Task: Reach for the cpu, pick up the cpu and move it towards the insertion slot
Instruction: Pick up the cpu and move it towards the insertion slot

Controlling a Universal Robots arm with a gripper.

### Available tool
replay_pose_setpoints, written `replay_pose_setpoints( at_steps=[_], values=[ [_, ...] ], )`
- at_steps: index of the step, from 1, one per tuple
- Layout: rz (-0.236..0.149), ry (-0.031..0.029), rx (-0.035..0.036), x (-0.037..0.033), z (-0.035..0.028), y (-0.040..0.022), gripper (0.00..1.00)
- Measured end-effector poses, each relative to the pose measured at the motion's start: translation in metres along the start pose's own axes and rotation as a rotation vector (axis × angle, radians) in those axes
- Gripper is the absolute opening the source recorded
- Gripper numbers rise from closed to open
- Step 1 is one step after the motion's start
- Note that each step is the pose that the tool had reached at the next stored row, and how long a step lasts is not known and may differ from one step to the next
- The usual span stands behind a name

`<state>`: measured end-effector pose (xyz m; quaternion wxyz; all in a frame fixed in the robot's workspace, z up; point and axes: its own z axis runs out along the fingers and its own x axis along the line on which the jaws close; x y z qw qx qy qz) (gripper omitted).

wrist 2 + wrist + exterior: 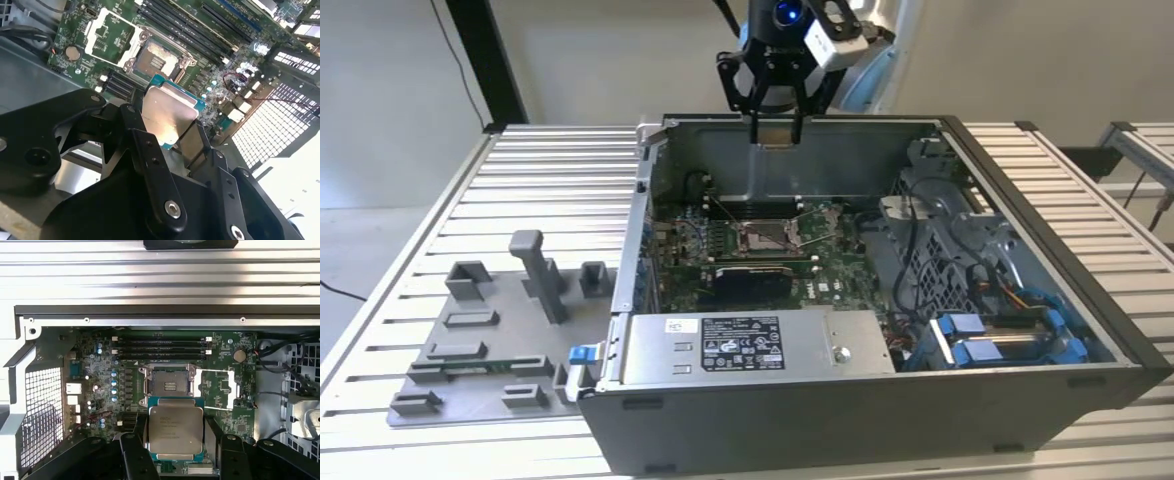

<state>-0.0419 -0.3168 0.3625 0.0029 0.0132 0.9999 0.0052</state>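
The cpu (175,430) is a thin flat square with a silvery metal top and a teal-green rim showing at its edges; some print sits on its lid. It is held off the board between the two black fingers (134,455), one against each of two opposite edges, so the gripper (172,131) is pinching it. In the second wrist view the chip (169,117) tilts with its shiny face catching light. Beyond it, lower down on the green board, lies the insertion slot (169,386), its metal frame open and its brownish centre bare. In the exterior view the gripper (777,135) hangs above the open computer case (1067,300), over its far wall, and the case rests on the slatted bench (547,190).
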Motion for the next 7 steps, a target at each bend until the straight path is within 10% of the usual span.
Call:
replay_pose_setpoints(
  at_steps=[7],
  values=[
    [0.000, 0.0001, 0.0002, 0.0001, -0.0001, 0.0000, 0.00]
  ],
)
